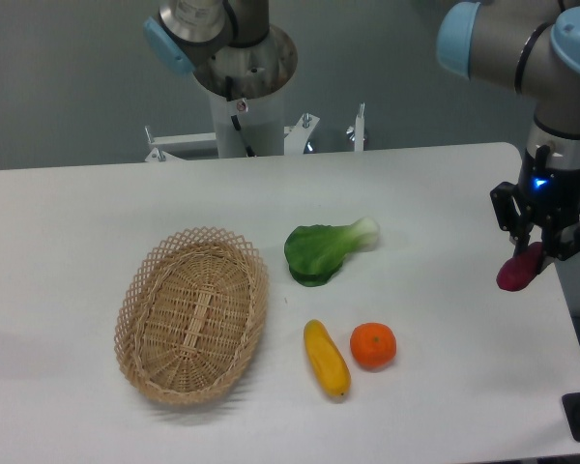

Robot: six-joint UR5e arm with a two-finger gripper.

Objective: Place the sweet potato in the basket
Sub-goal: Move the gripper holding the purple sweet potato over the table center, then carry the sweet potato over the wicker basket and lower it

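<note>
The sweet potato (518, 272) is a reddish-purple tuber at the far right, held tilted between my gripper's fingers. My gripper (529, 250) is shut on its upper end; the lower end hangs clear of the table. The basket (146, 297), oval tan wicker with a lattice rim, lies at the left of the table, far from the gripper. Nothing lies in the basket.
A green bok choy (323, 250) lies in the middle of the table. A yellow oblong vegetable (327, 359) and a round orange (373, 345) lie in front of it, between basket and gripper. The table's right edge (567, 319) is just below the gripper. The arm's base (244, 87) stands at the back.
</note>
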